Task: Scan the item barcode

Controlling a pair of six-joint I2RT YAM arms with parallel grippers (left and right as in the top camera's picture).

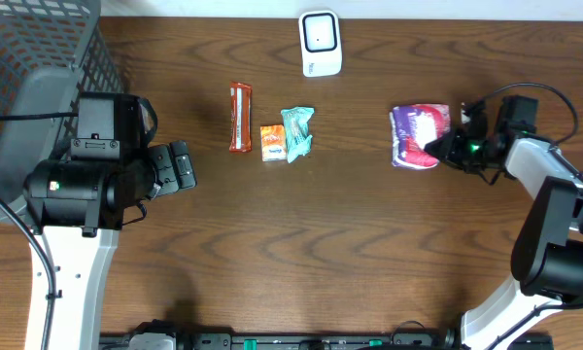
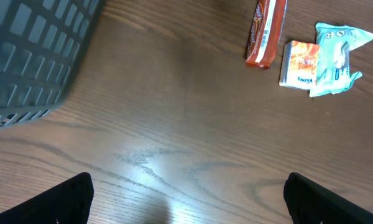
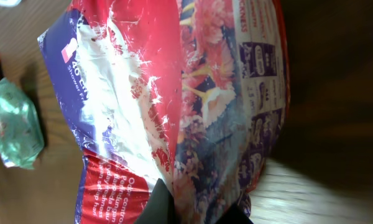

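Currently your right gripper (image 1: 445,148) is pinched shut on one edge of the purple bag (image 1: 420,136), which lies at the table's right side, well apart from the white scanner (image 1: 321,44). Risk: the slack, crinkled film could slip free or fold over the barcode. Your left gripper (image 1: 180,165) hangs spread beside the basket (image 1: 39,58). The red bar (image 1: 240,117), orange packet (image 1: 272,142) and teal packet (image 1: 297,132) lie left of the bag, clear of the route.

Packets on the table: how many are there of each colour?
red bar: 1
orange packet: 1
green packet: 1
purple bag: 1
Total: 4
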